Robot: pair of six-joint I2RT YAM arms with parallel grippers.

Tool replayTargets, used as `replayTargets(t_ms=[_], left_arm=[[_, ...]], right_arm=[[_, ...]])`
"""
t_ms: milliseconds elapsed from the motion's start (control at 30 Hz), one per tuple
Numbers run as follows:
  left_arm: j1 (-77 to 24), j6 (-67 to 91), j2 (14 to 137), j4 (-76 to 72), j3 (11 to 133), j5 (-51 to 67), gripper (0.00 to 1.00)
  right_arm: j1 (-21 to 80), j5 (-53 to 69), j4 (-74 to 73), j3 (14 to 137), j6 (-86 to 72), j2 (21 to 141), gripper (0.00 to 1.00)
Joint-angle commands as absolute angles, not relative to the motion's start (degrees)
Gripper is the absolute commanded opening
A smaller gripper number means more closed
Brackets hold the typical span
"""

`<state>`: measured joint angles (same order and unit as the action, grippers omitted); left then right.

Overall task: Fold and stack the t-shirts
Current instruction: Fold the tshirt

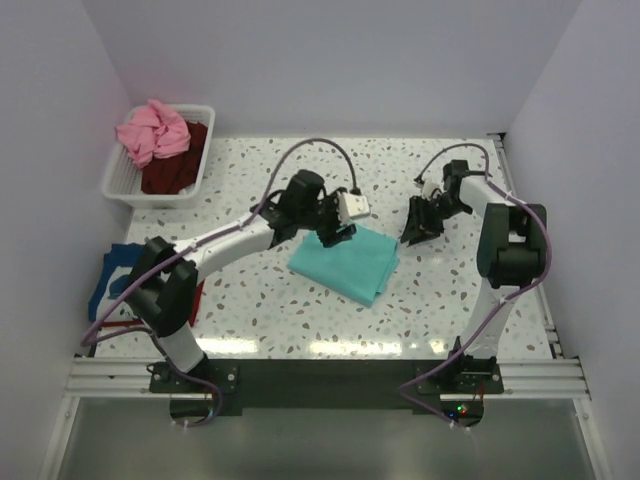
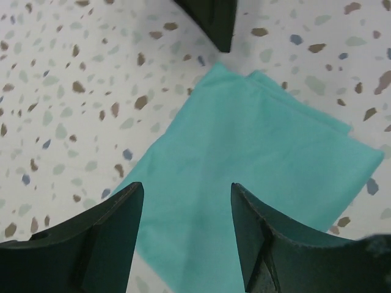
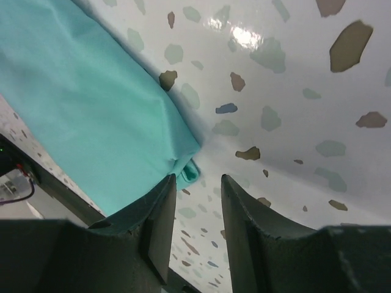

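Observation:
A folded teal-green t-shirt point(image 1: 347, 261) lies flat on the speckled table point(image 1: 450, 300). My left gripper point(image 1: 335, 234) hovers over its far left corner, open and empty; the left wrist view shows the shirt point(image 2: 244, 159) between and beyond my open fingers point(image 2: 98, 238). My right gripper point(image 1: 413, 234) is just off the shirt's far right corner, open and empty; the right wrist view shows that corner point(image 3: 98, 104) beside my left finger point(image 3: 156, 226). Pink point(image 1: 152, 131) and dark maroon point(image 1: 178, 168) shirts fill the basket. Blue point(image 1: 112, 275) and red point(image 1: 196, 298) shirts lie at the left edge under the left arm.
The white slatted basket point(image 1: 125, 186) stands at the back left corner. Pale grey walls enclose the table on three sides. A metal rail point(image 1: 320, 375) runs along the near edge with both arm bases on it.

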<state>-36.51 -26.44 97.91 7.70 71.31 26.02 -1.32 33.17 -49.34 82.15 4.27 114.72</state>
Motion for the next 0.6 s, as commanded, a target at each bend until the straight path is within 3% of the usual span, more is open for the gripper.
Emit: replayTargets(t_ms=[0,133,367,567], left_arm=[[-45.3,-33.7,97.2,4.2,68.7,16.5,0.64],[-55.3,-36.8,99.7,4.3,69.3,12.8,0.61],[-61.8,-40.8,107.6,10.0,76.2,10.9,0.49],[-63.0,-42.4,110.2,12.2,77.4,10.5,0.51]], right_arm=[[-1.8,34.4,-47.0,76.8,0.7,110.8,0.38],[-1.8,35.2,-41.6,72.3,-1.8,110.8,0.33],[-1.7,35.7,-36.2,69.4,-3.7,114.2,0.29],[-1.7,36.5,-34.9,67.9,-4.1,114.7,0.28]])
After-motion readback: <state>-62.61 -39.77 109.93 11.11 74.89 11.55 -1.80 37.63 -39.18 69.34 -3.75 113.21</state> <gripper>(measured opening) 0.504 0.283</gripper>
